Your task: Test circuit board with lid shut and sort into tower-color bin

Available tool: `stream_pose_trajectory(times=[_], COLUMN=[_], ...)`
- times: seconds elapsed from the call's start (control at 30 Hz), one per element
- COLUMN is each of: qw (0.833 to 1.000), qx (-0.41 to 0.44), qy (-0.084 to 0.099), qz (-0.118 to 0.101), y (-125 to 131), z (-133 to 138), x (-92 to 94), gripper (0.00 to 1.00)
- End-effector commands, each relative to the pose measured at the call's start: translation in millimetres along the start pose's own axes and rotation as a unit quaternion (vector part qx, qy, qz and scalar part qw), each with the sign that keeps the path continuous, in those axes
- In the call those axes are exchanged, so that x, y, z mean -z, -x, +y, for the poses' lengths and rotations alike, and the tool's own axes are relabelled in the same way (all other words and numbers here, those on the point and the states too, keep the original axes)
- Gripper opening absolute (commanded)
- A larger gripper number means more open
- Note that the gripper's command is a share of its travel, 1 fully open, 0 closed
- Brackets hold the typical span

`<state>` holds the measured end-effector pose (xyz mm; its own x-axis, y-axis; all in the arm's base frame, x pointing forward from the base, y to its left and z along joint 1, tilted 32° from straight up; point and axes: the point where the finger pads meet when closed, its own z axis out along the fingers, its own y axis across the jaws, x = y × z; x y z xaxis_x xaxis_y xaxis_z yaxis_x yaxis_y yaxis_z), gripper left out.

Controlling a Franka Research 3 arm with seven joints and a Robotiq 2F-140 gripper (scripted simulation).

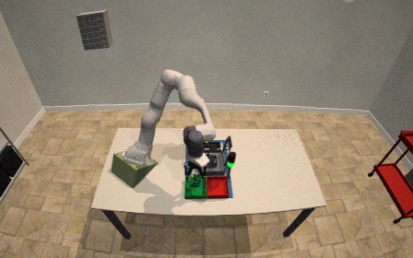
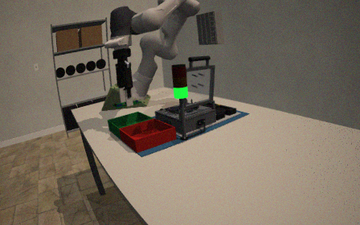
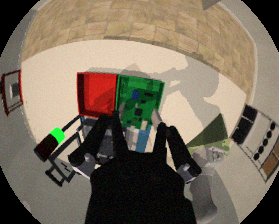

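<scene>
The arm's fingers grip the circuit board above the green bin, signal tower glowing green
</scene>
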<state>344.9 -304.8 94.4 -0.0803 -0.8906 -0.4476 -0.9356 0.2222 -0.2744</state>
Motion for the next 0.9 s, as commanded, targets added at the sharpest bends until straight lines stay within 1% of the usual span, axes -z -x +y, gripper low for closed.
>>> stream_pose_trajectory(times=[0.0, 0.67, 0.87], qw=[1.0, 1.0, 1.0], qx=[0.026, 0.026, 0.026], qy=[-0.002, -0.002, -0.002], qz=[-0.002, -0.002, -0.002], y=[0.2, 0.2, 0.2], z=[-1.6, -1.6, -1.6], x=[0.1, 0.1, -2.8], gripper=[0.46, 0.46, 0.46])
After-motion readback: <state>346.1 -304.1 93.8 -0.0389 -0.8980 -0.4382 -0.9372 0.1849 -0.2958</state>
